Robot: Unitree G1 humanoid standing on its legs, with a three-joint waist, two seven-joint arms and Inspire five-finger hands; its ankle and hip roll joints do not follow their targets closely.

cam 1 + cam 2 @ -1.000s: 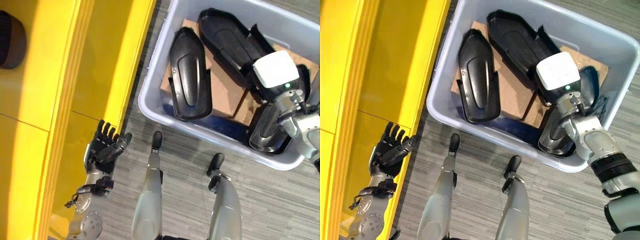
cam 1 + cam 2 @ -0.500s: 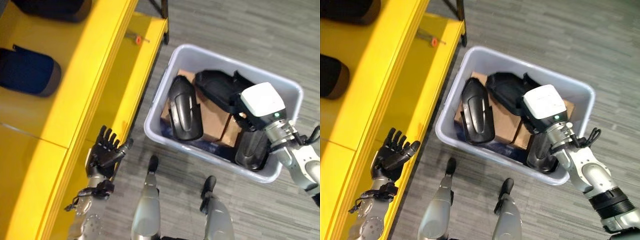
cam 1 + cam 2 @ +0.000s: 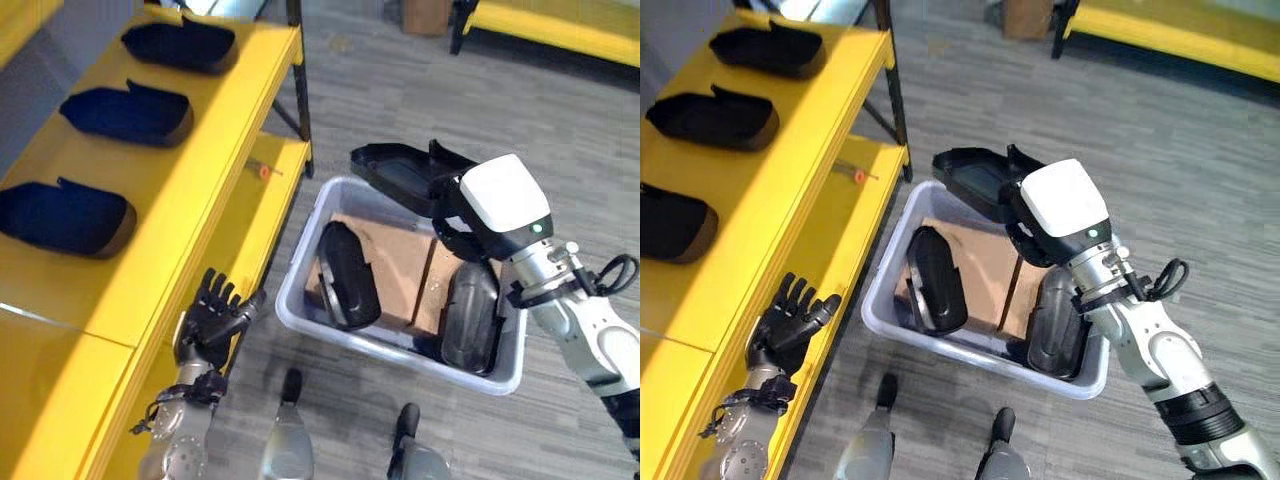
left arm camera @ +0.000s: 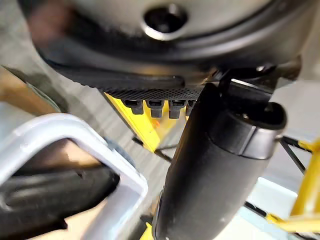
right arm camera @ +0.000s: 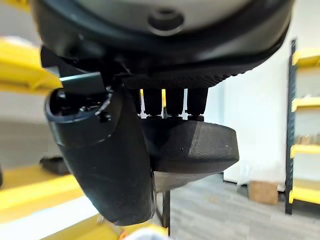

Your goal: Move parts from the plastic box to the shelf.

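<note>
Grey carpet floor (image 3: pixel 560 110), with yellow shelf (image 3: pixel 190 180) along the robot's left and light plastic box (image 3: pixel 300 312) standing on the floor beside it.

Held above the far rim of the box: one black part (image 3: pixel 400 175), open side up, gripped by right hand (image 5: pixel 100 165). Fingers and thumb curled around the edge of it, as seen in the right wrist view.

Still lying in the box: second part (image 3: pixel 347 275) at the shelf side, rounded side up, and third part (image 3: pixel 468 318) at the other side, also rounded side up. Between and under these two, brown cardboard (image 3: pixel 400 265) on the bottom.

Already placed on the upper level of the shelf: three more black parts (image 3: pixel 130 112) in a row, open side up, well apart from each other. On the lower level, near the box, small orange-tipped object (image 3: pixel 263 170); too small to say what.

Left hand (image 3: pixel 212 318) raised near the shelf edge, fingers straight and spread, holding nothing, not touching the box.
</note>
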